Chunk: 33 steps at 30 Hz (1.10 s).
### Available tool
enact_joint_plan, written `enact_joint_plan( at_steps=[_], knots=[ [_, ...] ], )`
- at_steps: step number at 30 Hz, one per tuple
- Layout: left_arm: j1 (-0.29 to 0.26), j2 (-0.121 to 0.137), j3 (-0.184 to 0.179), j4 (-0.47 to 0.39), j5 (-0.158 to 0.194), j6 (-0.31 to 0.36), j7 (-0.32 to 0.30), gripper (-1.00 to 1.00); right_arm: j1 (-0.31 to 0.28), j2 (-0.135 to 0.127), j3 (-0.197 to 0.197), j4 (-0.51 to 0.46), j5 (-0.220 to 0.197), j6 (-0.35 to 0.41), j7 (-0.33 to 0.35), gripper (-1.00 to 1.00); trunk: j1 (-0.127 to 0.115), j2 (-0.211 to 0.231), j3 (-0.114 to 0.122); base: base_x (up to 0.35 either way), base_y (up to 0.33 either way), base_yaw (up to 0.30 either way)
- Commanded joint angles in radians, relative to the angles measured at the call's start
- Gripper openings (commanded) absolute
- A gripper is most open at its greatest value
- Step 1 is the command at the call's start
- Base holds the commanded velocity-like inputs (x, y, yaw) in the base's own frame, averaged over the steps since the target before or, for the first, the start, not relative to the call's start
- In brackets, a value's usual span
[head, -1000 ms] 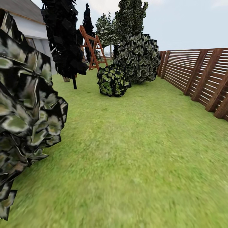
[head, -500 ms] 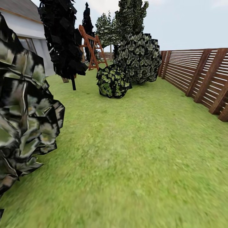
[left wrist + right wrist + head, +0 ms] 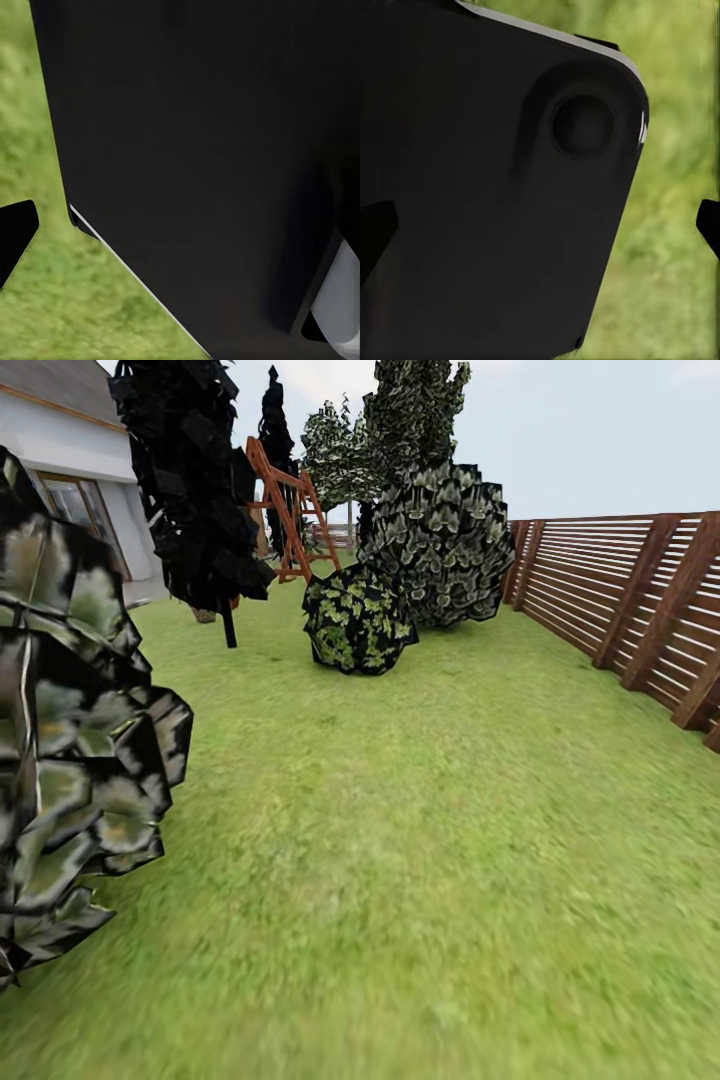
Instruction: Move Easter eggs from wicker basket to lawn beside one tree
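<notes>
A slatted wooden fence (image 3: pixel 640 605) runs along the right. Dark bushes (image 3: pixel 70 750) crowd the left, before a white house (image 3: pixel 70 470). Pale overcast sky above.

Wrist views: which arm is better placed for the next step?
Neither, as far as shown: both wrist cameras face dark robot panels over the lawn, arms apparently tucked alike. Open grass lies ahead, so driving likely comes next.
</notes>
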Motion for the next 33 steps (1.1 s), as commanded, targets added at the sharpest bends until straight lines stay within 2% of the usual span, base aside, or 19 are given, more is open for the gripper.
enact_joint_plan(
  at_steps=[1,33],
  knots=[
    [0.000,0.000,0.000,0.000,0.001,-0.002,0.000,1.00,0.000,0.000,0.005,0.000,0.001,-0.003,0.000,1.00,0.001,0.000,-0.001,0.339,0.000,0.000],
    [0.000,0.000,0.002,0.000,0.001,-0.002,0.000,1.00,0.000,0.000,0.003,0.000,0.000,-0.003,-0.005,1.00,0.001,0.000,-0.001,0.339,0.000,0.000]
  ],
)
